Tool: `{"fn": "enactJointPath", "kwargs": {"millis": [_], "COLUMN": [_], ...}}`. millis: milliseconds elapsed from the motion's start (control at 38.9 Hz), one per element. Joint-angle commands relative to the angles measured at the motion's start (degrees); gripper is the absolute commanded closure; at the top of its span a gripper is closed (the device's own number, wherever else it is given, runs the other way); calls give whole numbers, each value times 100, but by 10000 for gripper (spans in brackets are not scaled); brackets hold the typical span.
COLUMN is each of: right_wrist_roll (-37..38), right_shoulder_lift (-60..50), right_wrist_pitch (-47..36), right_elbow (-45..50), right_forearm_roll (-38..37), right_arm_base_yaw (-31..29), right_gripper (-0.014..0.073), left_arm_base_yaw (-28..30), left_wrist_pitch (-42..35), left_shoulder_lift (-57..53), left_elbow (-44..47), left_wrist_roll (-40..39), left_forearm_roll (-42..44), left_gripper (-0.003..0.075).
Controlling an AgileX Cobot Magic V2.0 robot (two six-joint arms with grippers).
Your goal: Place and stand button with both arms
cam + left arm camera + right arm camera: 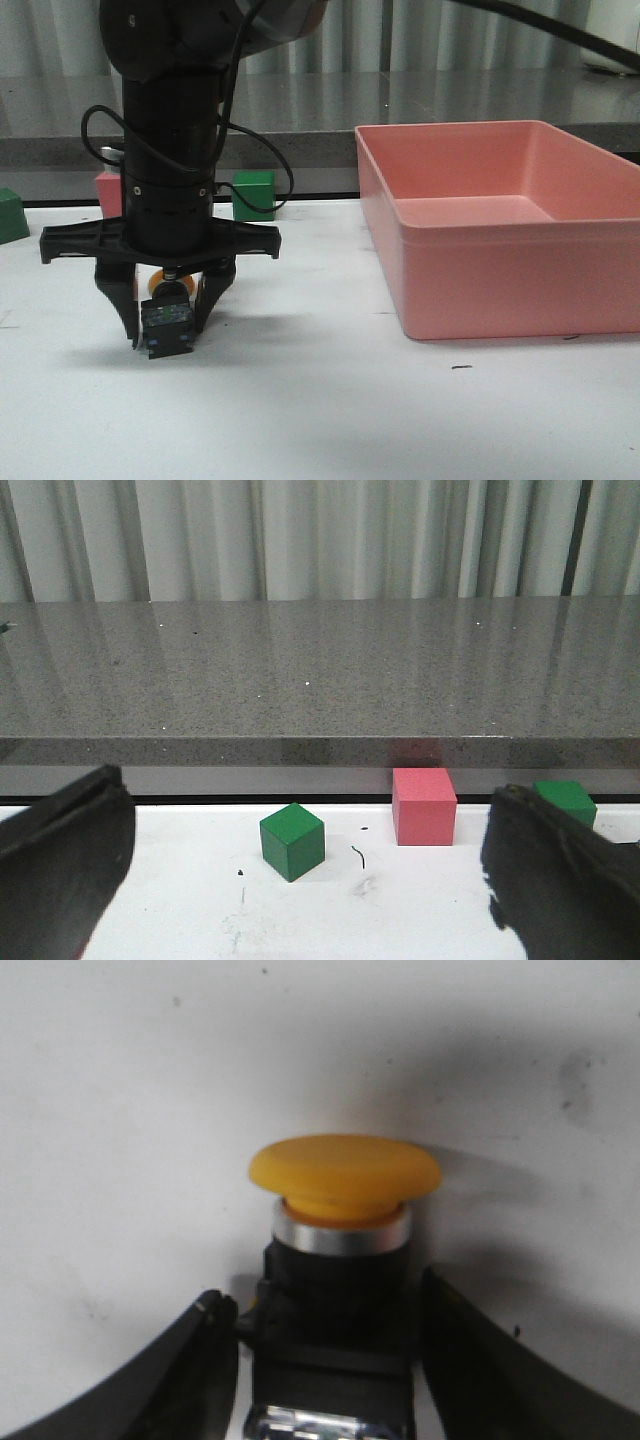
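Note:
The button (166, 322) is on its side, low down at the white table (330, 400), its black-and-clear base toward the front camera and its yellow cap pointing away. My right gripper (168, 330) points straight down and is partly open around its black base. In the right wrist view the yellow cap (345, 1175) and silver ring stick out beyond the two black fingers (195, 1360), which stand apart on both sides of the base. I cannot tell if the button touches the table. My left gripper (308, 880) is wide open and empty, facing the cubes at the back; it is out of the front view.
A big pink bin (500, 225) stands at the right. At the table's back edge sit a green cube (292, 840), a pink cube (424, 806) and a second green cube (565, 800). A grey stone ledge (320, 670) runs behind them.

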Motion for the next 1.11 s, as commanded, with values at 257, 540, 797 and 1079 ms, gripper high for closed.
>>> {"fn": "enactJointPath", "kwargs": {"millis": [257, 540, 797, 1079], "right_wrist_roll": [-109, -779, -819, -1197], "right_shoulder_lift": [-983, -1804, -2333, -2956], "right_wrist_pitch": [-109, 162, 345, 947], "right_elbow": [-178, -178, -178, -178], "right_forearm_roll": [-16, -58, -336, -832], "right_arm_base_yaw": [8, -141, -591, -1058], "right_gripper": [80, 98, 508, 657], "left_arm_base_yaw": [6, 6, 6, 6], "left_wrist_pitch": [-428, -428, -428, -428], "left_shoulder_lift": [66, 66, 66, 66], "left_elbow": [-212, -212, -212, -212], "left_wrist_roll": [-62, -62, -62, -62], "left_forearm_roll": [-5, -5, -5, -5], "left_gripper": [48, 48, 48, 48]}}
